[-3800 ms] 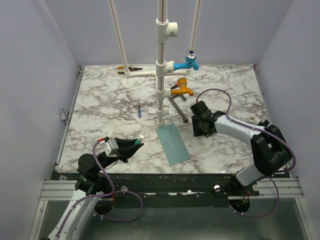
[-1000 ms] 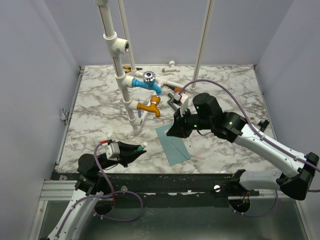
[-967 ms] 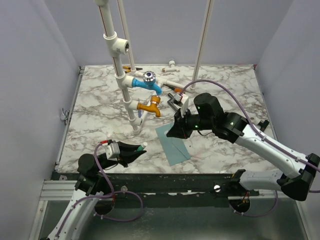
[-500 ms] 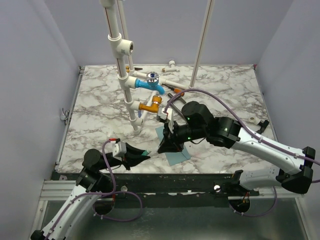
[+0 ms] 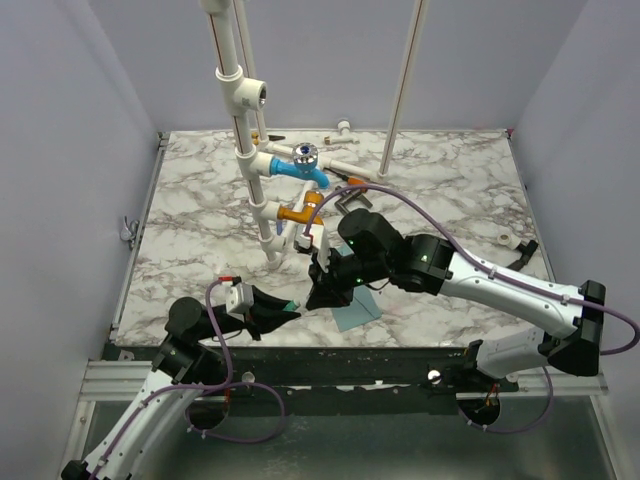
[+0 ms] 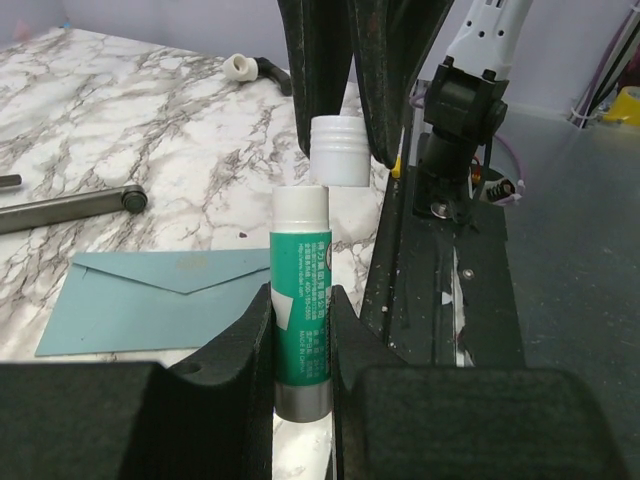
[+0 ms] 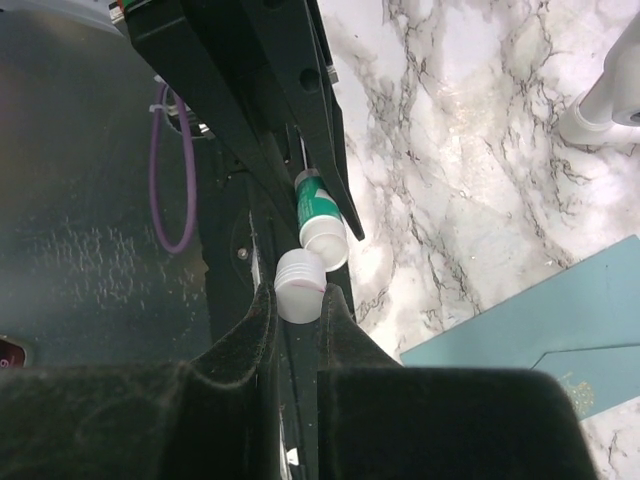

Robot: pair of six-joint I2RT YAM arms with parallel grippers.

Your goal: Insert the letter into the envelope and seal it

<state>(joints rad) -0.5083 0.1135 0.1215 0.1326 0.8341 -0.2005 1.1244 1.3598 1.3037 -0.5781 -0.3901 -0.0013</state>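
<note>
Green glue stick point(image 6: 300, 290) sits pinched between left fingers point(image 6: 235, 345), white cap point(image 7: 300, 286) pinched between right fingers point(image 7: 250, 340).

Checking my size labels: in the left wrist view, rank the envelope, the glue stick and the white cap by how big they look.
1. envelope
2. glue stick, though it sits nearest the camera, which inflates it
3. white cap

Marbled white-and-grey surface point(image 5: 450, 180) carrying a light teal envelope point(image 5: 358, 312) lying flat near the front edge with its flap crease facing up, an upright white pipe stand point(image 5: 246, 95) fitted with a blue tap point(image 5: 296, 168) and an orange tap point(image 5: 292, 212), a dark metal tool point(image 5: 350, 198) just beside the taps, and a small white fitting point(image 5: 343, 128) at the far edge.
</note>
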